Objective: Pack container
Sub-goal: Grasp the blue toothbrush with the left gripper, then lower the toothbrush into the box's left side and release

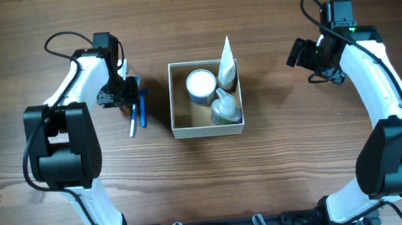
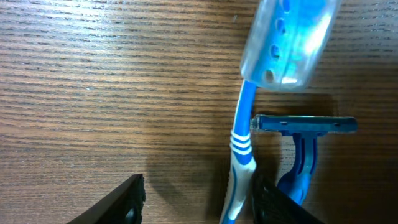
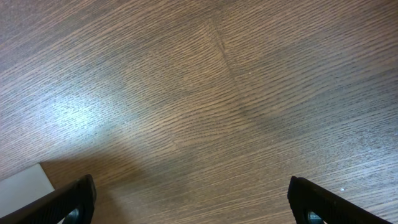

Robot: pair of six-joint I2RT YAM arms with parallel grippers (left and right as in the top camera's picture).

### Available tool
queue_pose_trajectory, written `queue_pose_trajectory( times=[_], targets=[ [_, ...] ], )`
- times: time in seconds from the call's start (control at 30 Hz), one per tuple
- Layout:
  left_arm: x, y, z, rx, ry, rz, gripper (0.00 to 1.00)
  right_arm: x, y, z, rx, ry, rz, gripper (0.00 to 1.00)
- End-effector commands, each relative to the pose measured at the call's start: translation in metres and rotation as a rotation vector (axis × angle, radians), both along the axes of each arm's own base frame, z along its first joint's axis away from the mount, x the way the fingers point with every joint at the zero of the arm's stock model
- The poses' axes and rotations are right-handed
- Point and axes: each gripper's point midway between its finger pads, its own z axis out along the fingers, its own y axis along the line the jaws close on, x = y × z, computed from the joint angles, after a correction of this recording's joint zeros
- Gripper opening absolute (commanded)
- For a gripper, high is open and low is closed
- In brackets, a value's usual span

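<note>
Obs. The container [image 1: 208,130], a square shallow cardboard box with white outer walls and rim and a tan-brown inside, sits at the middle of the brown wooden tabletop [image 1: 298,162], well apart from every edge. Inside it are three things:
- a round white-lidded jar [image 1: 200,84] toward the left wall
- a white squeeze tube [image 1: 226,62] in the far-right corner, one end reaching out over the far rim
- a clear bottle [image 1: 226,109] near-right

The near-left floor is bare.

My left claw [image 2: 199,208] is spread and holds nothing, low over the wood on the container's left-edge side. A blue-and-white plastic toothbrush with a clear head cap [image 2: 242,146] lies with its handle between my fingers. A blue disposable razor [image 2: 306,127] lies just beside it, outside the gap as far as I can tell.

My right claw [image 3: 193,211] is spread and empty over bare wood toward the right edge. One white corner of the container shows low in its wrist view.

Judgement, handling. The container is probably light, thin card. Its walls would likely flex under a pinch, and its base should slide easily on the smooth wood.
- To steady or shift it, I would pinch one wall across the rim at mid-length. The left wall is best, since nothing leans there.
- Squeeze gently, because card creases.
- Keep it level, because the tube could tip out.
- The contents weigh on the right side, so a lift by the left wall would probably sag.
</note>
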Motion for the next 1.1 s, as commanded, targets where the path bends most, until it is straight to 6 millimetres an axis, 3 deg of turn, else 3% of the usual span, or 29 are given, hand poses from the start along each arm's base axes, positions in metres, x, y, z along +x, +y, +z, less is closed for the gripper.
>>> queue_pose_trajectory(
  times=[0.0,0.2,0.37,0.63,0.83,1.07],
  targets=[
    [-0.004,-0.003,-0.012,0.004,0.033,-0.019,0.56,0.003,0.001,-0.003,0.015,0.001,-0.01,1.0],
    [-0.009,-0.01,-0.026,0.006,0.071,-0.037,0.56,0.003,0.001,-0.003,0.015,0.001,-0.01,1.0],
    [-0.011,-0.01,-0.03,0.007,0.086,-0.031,0.34,0.003,0.001,-0.003,0.015,0.0,-0.01,1.0],
    [-0.017,-0.01,-0.021,0.01,0.1,0.032,0.16,0.008,0.001,-0.001,0.015,-0.02,-0.01,1.0],
    [-0.007,-0.011,0.015,0.001,0.013,0.072,0.1,0.018,0.0,0.002,0.013,-0.065,-0.009,1.0],
    [0.0,-0.016,0.1,-0.031,-0.185,0.106,0.05,0.024,0.0,0.005,0.012,-0.092,-0.01,1.0]
  ],
)
